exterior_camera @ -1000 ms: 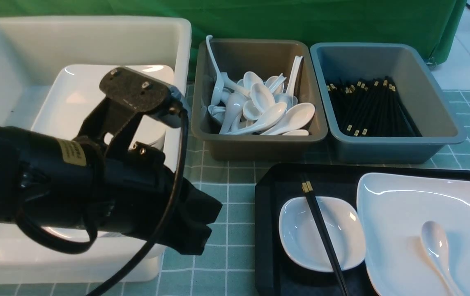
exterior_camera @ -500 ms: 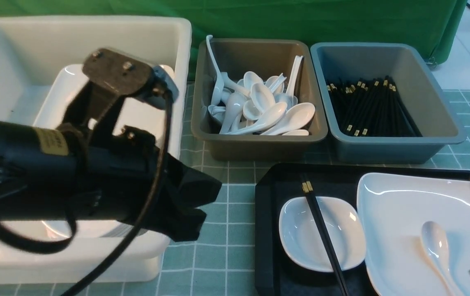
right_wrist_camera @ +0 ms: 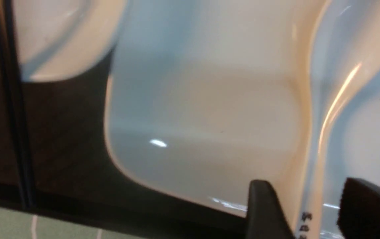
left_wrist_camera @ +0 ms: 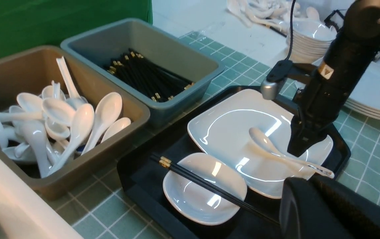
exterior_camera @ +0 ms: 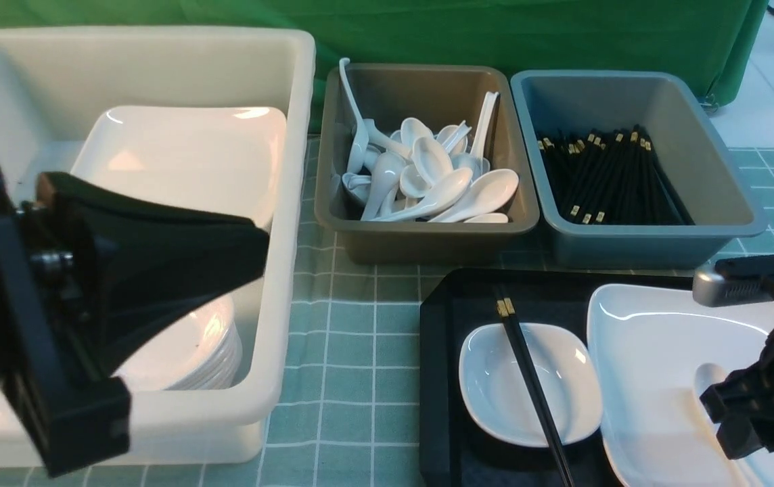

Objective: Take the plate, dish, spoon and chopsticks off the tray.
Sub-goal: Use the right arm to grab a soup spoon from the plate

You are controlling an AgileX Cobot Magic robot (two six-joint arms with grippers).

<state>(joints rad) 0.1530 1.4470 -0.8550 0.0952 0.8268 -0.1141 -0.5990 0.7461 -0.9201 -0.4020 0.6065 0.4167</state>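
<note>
left gripper (exterior_camera: 252, 247) hangs left of the tray (exterior_camera: 436, 379) over the tub (exterior_camera: 296, 169), jaws pinched together with nothing in them. Behind the tray are the spoon bin (exterior_camera: 421, 237) and then the stick bin (exterior_camera: 630, 247). At the tray's left end is the dish (exterior_camera: 495, 379), with the chopsticks (exterior_camera: 528, 372) lying across it. The plate (exterior_camera: 651, 352) fills the tray's right part, and the spoon (exterior_camera: 708, 375) lies in it. right gripper (right_wrist_camera: 313, 215) is low over the spoon handle, jaws wide, fingers (right_wrist_camera: 264, 209) either side of it, with no contact that I can see. The spoon should be light, stiff, glazed, so slick and easy to chip. The handle looks like the only sane pinch point: grip mid-handle and square across, or it likely pivots bowl-down. On a glazed plate it may also skate as the jaws close. Compared with a second ago, the left arm has pulled back from the tray side and uncovered the plates (exterior_camera: 184, 155) stacked in the tub. The right gripper was out of frame then and is now on station. Nothing on the tray has moved.
</note>
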